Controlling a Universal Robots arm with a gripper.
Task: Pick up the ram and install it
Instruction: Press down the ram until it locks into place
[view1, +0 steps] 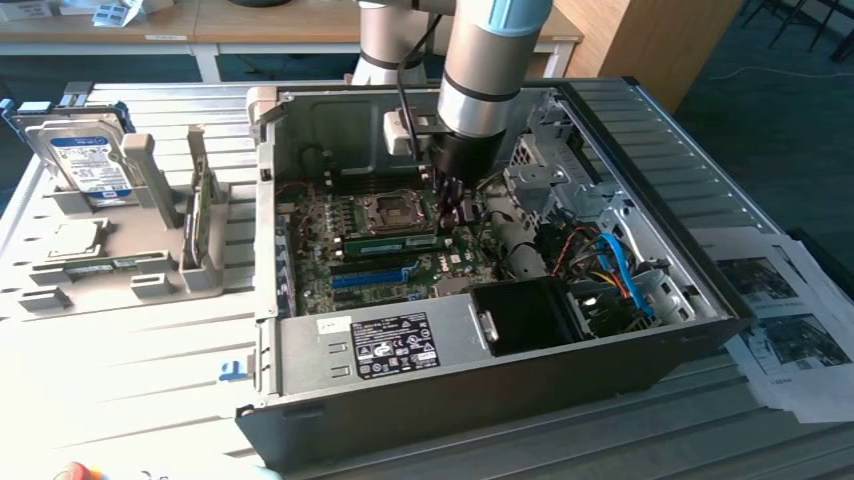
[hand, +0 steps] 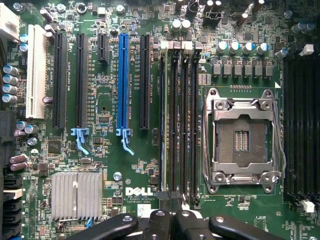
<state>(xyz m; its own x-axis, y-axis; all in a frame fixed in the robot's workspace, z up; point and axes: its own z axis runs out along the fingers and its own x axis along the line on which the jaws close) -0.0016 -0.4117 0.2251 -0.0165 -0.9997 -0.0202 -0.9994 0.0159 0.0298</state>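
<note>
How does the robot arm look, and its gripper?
The arm is a silver-grey tube with a light blue joint cap and a black wrist section. A black cable runs down beside it. The gripper has black, rounded finger links with silver screws.

One camera stands off the arm, high up and a bit away, looking down at a slant into the open computer case (view1: 561, 300) on the slatted table (view1: 120, 350). It takes in the whole case and the robot arm (view1: 487, 60) reaching in. The other camera rides on the wrist and looks straight down, close over the motherboard (hand: 125, 165). Both cameras see the motherboard (view1: 350, 262), its blue slot (hand: 123, 75), and the metal processor socket (hand: 242, 140).
</note>
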